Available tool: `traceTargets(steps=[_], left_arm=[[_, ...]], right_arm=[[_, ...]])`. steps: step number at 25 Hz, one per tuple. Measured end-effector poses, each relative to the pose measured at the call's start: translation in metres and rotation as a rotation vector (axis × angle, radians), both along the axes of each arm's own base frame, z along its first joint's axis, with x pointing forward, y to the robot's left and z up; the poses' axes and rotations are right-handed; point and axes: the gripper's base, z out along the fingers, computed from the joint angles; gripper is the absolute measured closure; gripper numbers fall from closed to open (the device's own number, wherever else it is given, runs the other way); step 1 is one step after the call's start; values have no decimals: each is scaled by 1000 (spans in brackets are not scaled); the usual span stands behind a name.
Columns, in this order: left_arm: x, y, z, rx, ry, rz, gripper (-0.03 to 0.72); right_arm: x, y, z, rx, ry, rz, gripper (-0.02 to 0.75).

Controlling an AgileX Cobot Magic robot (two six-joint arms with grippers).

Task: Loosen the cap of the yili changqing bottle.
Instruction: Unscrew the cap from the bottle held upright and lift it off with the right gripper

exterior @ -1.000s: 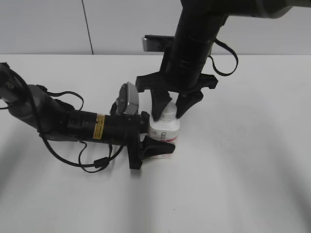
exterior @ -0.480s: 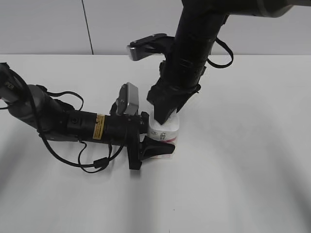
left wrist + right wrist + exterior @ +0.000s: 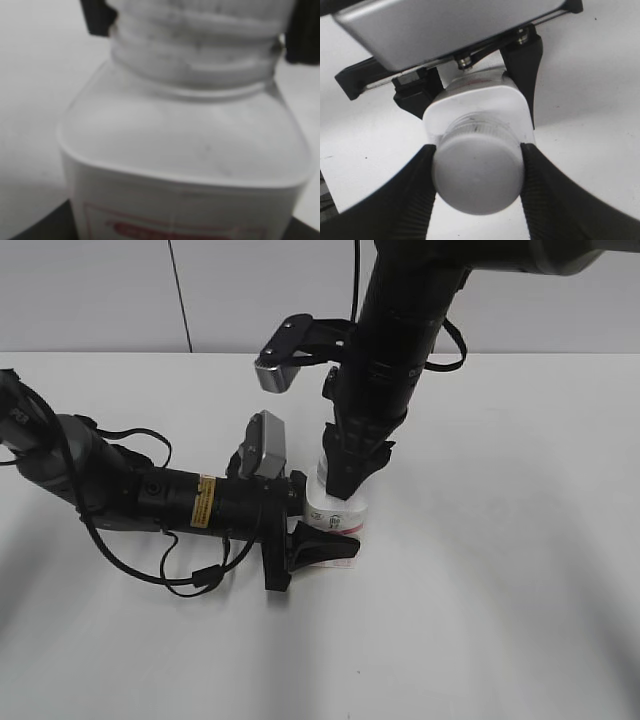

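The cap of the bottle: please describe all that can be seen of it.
The cap is small, round and white, plastic by its look, with a flat, plain top. It sits on the neck of the upright yili changqing bottle. The right gripper is shut on it, one black finger pressing each side. Its ribbed side shows only blurred in the left wrist view.

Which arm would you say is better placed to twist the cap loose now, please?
The right. Its end effector comes from above with fingers closed on both sides of the cap. The left end effector is clamped around the bottle body from the side, steadying it on the table.
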Motion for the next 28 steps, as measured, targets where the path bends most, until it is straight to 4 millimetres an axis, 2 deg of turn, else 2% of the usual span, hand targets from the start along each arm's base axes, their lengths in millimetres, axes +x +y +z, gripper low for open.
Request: traceTargets(steps=[10, 28], left_arm=[[0, 0, 0, -3, 0, -5, 298], [-1, 0, 0, -5, 0, -11, 298]], right_arm=[[0, 0, 0, 7, -51, 173, 340], [0, 0, 0, 9, -50, 178, 340]])
